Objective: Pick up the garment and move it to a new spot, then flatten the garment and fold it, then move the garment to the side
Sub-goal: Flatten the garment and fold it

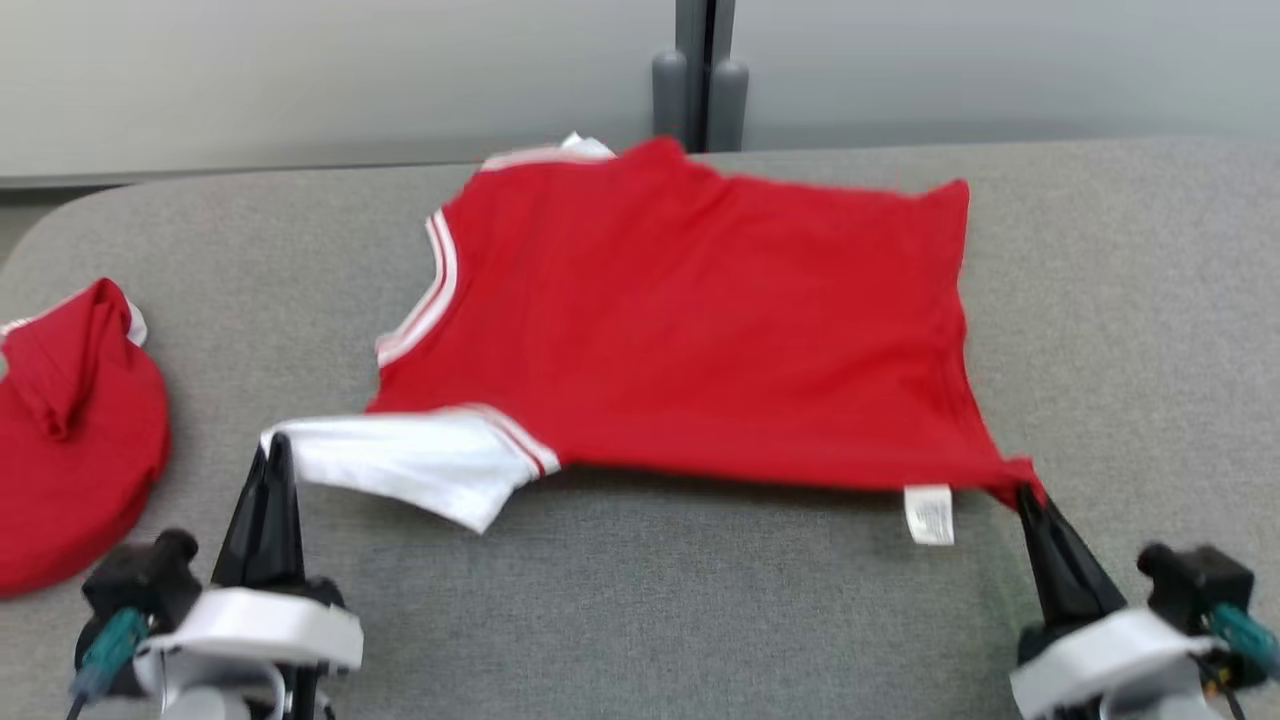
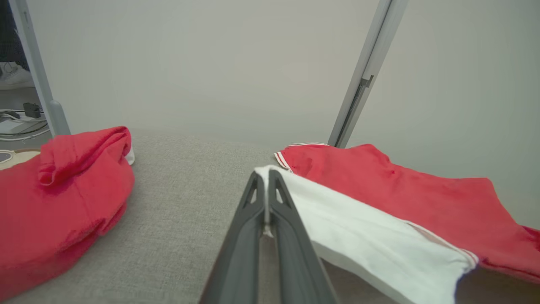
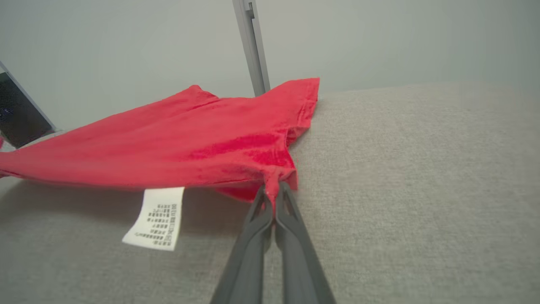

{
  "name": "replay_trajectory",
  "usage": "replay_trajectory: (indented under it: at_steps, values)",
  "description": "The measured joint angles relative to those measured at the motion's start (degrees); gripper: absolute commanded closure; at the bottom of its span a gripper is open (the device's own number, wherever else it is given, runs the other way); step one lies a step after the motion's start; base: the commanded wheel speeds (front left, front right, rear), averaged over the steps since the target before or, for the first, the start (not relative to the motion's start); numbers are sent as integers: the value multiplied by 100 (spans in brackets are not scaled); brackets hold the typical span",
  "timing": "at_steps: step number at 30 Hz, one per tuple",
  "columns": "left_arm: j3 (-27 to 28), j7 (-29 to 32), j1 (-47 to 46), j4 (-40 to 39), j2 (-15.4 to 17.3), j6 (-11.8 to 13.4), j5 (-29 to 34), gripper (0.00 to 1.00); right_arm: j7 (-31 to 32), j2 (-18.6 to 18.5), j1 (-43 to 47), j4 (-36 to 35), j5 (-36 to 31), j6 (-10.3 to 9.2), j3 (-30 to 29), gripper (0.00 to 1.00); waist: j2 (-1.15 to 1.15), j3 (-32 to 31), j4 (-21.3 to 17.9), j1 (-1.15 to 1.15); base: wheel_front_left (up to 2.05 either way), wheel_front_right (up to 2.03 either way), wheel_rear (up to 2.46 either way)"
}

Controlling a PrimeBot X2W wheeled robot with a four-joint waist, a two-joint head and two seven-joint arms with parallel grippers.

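Observation:
The garment [image 1: 690, 320] is a red shirt with white sleeves and striped trim, stretched across the grey table [image 1: 700, 600]. Its near edge hangs lifted off the surface, casting a shadow. My left gripper [image 1: 272, 450] is shut on the tip of the white sleeve [image 2: 358, 228], and in the left wrist view that gripper [image 2: 265, 177] pinches the sleeve's corner. My right gripper [image 1: 1025, 490] is shut on the red hem corner, and the right wrist view shows the same gripper [image 3: 272, 190] clamped on bunched red cloth [image 3: 190, 143]. A white care label [image 3: 158, 217] dangles beneath the hem.
A second red garment [image 1: 70, 440] lies crumpled at the table's left edge, close to my left arm, and fills the left of the left wrist view [image 2: 59, 190]. A grey post [image 1: 700, 70] stands behind the table's far edge. Bare table lies to the right.

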Motion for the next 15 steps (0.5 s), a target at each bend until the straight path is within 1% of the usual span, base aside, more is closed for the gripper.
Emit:
replay_trajectory:
  at_steps: [3,5,10,15]
  values:
    - [7,279,688,-851,13,140,18,100,138,14,682,-490,-88,1,-272,100,0,-232,54,0,0,0,0]
    - [-24,573,1128,-1432,15,221,38,100,288,66,1130,-881,-196,1,-497,100,0,-368,101,0,0,0,0]
    - [-55,1188,2017,-2831,3,513,46,100,845,346,2126,-1994,-471,1,-947,100,0,-583,198,0,0,0,0]
    - [-110,1619,2378,-3570,-8,670,43,100,1359,637,2677,-2776,-668,0,-1223,100,0,-637,172,0,0,0,0]
